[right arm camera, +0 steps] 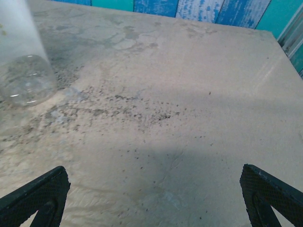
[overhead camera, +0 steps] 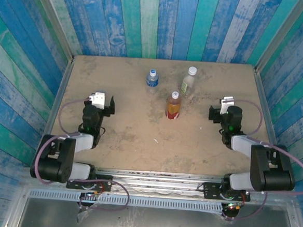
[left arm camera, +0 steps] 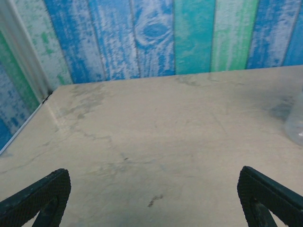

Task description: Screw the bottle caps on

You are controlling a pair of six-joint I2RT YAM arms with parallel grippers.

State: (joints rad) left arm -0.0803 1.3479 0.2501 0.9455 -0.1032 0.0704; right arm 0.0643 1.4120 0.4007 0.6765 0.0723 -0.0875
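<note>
Bottle caps are sitting on all three bottles at upper centre, tightness unclear, while both arms' jaws are gaping wide, gripping nothing.

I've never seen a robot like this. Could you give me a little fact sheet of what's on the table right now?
bottles: three, all upright: blue-label bottle, pale yellow-green bottle, orange bottle
caps: blue cap, white cap, second white cap, each sitting on its own bottle; tightness cannot be told
left gripper: open, empty, above the table
right gripper: open, empty
touching: neither gripper touches a bottle
</note>
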